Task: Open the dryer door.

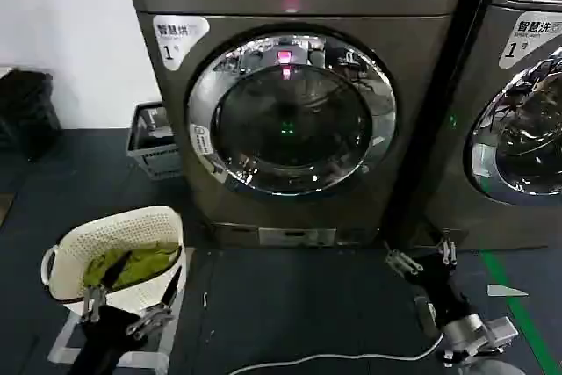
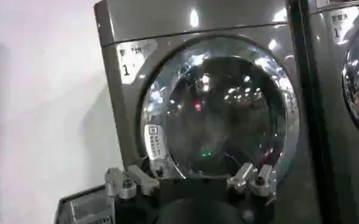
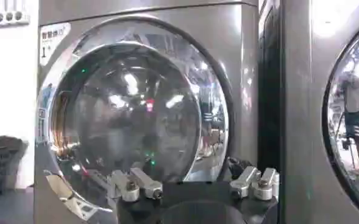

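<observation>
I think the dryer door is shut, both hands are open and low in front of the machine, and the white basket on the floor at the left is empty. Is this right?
Not fully. The white basket is not empty: the head view shows green cloth in it. The rest holds: the dryer door is shut, and the left hand and right hand are open and low in front of the machine.

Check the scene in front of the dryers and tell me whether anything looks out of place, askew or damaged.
Nothing stands out. The dryer door sits shut and flush in its machine, glass and chrome ring unbroken. The left gripper and right gripper hang low, both open, clear of it. A white basket stands upright on the floor, cloth inside.
</observation>
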